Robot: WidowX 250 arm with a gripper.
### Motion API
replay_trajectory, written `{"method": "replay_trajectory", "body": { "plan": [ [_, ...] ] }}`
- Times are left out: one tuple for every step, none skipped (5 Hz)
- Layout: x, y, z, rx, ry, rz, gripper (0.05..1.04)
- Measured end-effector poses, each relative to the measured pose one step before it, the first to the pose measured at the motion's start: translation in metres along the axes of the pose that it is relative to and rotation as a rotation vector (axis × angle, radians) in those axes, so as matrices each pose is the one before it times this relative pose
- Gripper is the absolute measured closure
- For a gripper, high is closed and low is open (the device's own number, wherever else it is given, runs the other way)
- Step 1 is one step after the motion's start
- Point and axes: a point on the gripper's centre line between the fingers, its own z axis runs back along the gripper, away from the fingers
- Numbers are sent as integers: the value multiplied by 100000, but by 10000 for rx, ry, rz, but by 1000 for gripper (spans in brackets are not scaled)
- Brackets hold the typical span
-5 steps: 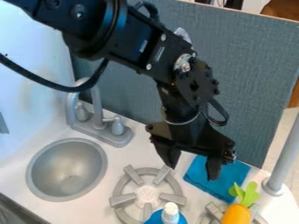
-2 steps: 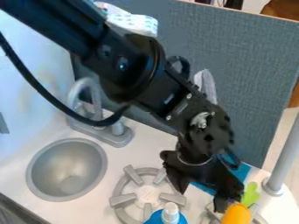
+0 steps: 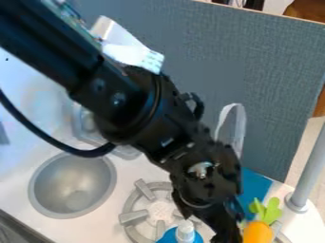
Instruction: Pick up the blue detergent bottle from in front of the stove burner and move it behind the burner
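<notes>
Beside the carrot (image 3: pixel 258 232), the tool (image 3: pixel 213 227) has shifted toward the bottle (image 3: pixel 185 231); I cannot tell its grip.

An orange toy carrot (image 3: pixel 258 233) with green leaves (image 3: pixel 266 210) sits at the lower right, leaves pointing away from the camera. Left of it, a blue bottle (image 3: pixel 167 237) with a white cap (image 3: pixel 185 229) stands at the lower edge.

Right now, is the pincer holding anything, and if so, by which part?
I can't tell; the pincer is down near the blue bottle and the toy carrot.
</notes>
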Motion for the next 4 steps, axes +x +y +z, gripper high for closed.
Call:
{"method": "replay_trajectory", "body": {
  "plan": [
    [-920,974,1572,-407,652,-2986,75],
    [-1371,597,293,-864,452,-1905,75],
    [224,261,261,-336,401,-376,75],
    [-103,620,-1066,250,518,-154,75]
  ]
}}
